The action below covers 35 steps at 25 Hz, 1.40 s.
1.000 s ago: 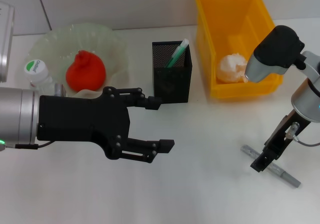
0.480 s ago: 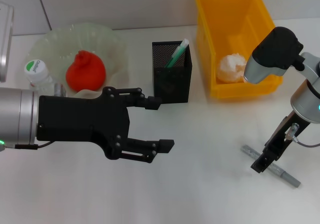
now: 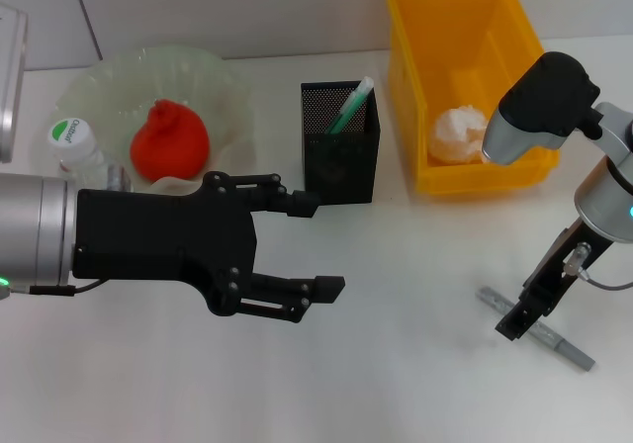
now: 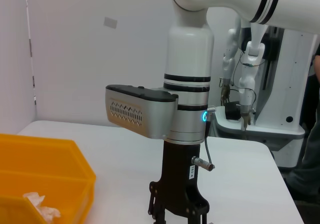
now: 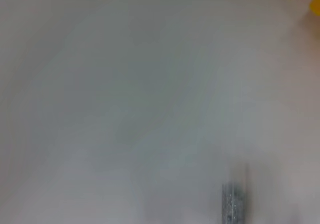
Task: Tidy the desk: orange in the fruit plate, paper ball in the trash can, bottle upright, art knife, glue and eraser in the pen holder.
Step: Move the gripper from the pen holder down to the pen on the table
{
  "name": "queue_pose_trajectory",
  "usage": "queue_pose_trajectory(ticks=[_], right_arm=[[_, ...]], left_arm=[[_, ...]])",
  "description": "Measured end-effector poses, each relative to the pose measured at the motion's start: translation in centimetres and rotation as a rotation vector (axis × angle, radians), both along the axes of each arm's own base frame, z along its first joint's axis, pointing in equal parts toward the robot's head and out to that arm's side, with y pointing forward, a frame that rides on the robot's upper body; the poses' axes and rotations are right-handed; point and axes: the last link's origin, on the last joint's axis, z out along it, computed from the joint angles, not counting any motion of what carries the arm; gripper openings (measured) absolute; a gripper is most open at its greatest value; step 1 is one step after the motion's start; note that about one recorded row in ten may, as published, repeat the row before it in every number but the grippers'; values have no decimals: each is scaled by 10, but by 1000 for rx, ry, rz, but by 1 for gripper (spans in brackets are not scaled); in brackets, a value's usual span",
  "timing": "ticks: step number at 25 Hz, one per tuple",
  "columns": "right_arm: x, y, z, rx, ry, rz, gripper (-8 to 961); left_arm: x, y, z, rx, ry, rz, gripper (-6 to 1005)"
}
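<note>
On the white surface [image 3: 396, 384], the left gripper [image 3: 312, 245] hovers in the foreground with its jaws spread apart, just in front of the black mesh pen holder [image 3: 339, 156], which holds a green glue stick [image 3: 351, 105]. Behind it to the left, the orange [image 3: 169, 142] sits in the pale fruit plate [image 3: 99, 82], with the bottle [image 3: 77, 148] upright in the plate too. The paper ball [image 3: 458, 133] lies in the yellow trash can [image 3: 465, 28]. The right gripper [image 3: 517, 319] is down at the grey art knife [image 3: 564, 346] lying on the surface.
</note>
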Motion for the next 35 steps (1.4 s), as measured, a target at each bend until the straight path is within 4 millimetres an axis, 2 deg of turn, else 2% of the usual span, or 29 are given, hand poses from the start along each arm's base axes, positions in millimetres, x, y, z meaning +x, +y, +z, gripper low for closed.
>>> queue_pose_trajectory(ticks=[25,35], right_arm=[[0,0,-5,-7,-8,12,733],[-1,0,-7,-16,-9,17,573]], left_arm=[[-2,0,-1,-6,-1,7,846],[-2,0,-1,-6,-1,6,846]])
